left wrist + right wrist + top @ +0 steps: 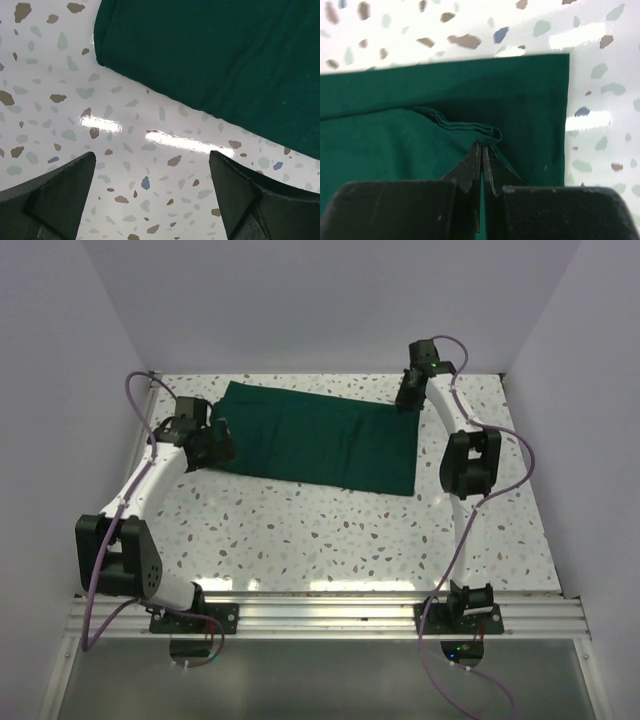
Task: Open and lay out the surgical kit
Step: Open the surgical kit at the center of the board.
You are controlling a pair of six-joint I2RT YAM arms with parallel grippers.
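The dark green cloth wrap lies folded across the far half of the table. My right gripper is at its far right corner, shut on a folded edge of the cloth and lifting it a little; the jaws are pinched together. My left gripper is open and empty just off the cloth's left end, over bare table; the cloth's rounded corner lies beyond its spread fingers. The steel tray and the instruments are hidden.
The table is a white speckled surface with walls on three sides. A metal rail holding the arm bases runs along the near edge.
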